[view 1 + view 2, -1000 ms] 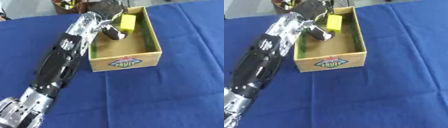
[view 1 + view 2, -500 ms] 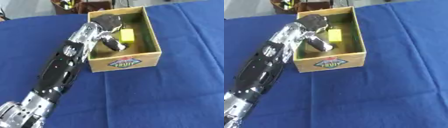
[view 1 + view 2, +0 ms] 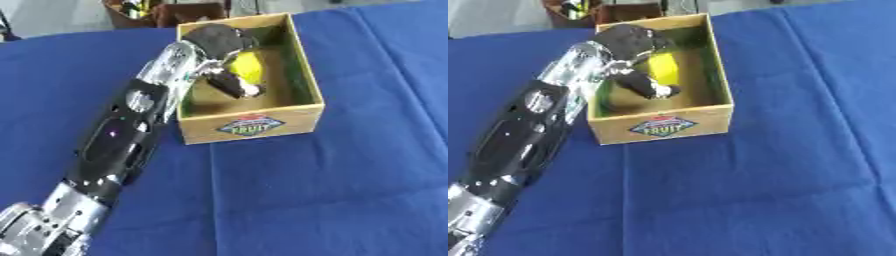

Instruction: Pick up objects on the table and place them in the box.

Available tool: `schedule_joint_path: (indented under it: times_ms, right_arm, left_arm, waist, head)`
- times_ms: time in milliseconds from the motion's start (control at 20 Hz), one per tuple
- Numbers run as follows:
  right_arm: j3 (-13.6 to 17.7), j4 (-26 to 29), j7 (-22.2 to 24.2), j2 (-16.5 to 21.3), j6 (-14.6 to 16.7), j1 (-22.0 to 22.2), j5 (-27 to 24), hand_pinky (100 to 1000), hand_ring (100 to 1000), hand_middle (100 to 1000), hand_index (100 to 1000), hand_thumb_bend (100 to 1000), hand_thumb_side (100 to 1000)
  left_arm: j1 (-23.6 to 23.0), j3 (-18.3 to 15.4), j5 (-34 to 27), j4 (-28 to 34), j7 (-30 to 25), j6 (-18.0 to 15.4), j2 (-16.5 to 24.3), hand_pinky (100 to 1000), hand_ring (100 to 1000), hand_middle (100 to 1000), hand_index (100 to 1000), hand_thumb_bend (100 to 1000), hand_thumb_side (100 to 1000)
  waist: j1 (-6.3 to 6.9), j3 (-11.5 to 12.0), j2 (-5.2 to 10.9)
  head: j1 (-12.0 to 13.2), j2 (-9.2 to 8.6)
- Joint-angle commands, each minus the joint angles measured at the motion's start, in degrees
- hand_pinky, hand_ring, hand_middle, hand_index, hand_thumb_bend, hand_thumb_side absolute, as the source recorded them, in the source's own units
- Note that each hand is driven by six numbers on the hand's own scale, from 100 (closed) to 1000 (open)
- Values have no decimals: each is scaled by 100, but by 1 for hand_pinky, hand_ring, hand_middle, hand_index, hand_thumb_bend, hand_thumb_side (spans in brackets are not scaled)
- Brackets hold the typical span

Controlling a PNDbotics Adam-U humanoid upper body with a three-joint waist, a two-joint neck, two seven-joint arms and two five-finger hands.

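Observation:
A wooden fruit box point(image 3: 254, 125) with a green lining stands on the blue cloth, far of centre. My left arm comes in from the lower left and its hand point(image 3: 214, 39) is inside the box by the left wall. A yellow object point(image 3: 248, 67) lies low in the box, between the thumb point(image 3: 238, 87) and the opening fingers. The fingers themselves are mostly hidden behind the hand's black back. My right hand shows in no view.
The blue tablecloth point(image 3: 350, 190) covers the table to the front and right of the box. At the far edge, behind the box, stands a brown container point(image 3: 570, 12) holding small items.
The hand has come down into the box with the yellow object, which sat near the rim a second ago. Over the last half second it has kept moving slowly.

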State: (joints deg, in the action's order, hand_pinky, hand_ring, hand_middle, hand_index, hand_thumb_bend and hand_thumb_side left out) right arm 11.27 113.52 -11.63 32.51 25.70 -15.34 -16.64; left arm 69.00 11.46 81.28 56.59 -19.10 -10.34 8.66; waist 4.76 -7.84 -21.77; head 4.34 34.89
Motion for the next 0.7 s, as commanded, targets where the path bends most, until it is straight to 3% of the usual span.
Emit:
schedule_joint_path:
  times_ms: [50,300,350,400,700]
  right_arm:
    - [54,107,-11,113,-18,-5,20,707,721,551,789,100,1000]
    - [72,107,-46,138,-15,19,24,707,721,552,789,100,1000]
    - [83,107,-60,147,-9,25,25,707,722,554,789,100,1000]
    - [98,107,-80,155,-5,34,27,707,722,554,789,100,1000]
    - [144,107,-173,162,4,62,52,709,722,555,789,100,1000]
  left_arm:
    - [89,-103,-18,299,128,48,217,679,832,800,943,566,921]
    - [-47,-183,-606,1121,437,219,515,647,803,764,917,480,908]
    - [-117,-286,-895,1414,585,337,607,595,738,665,868,290,903]
    - [-234,-411,-1294,1764,773,504,707,572,714,643,856,247,921]
    - [-1017,-881,-3615,3523,1662,1464,1295,491,635,581,828,204,984]
  waist:
    - [-75,20,176]
    - [-94,97,223]
    - [-104,134,238]
    - [-112,172,248]
    - [-149,322,288]
  head:
    - [-26,-24]
    - [-93,59]
    - [-105,125]
    - [-109,185]
    - [-53,316]
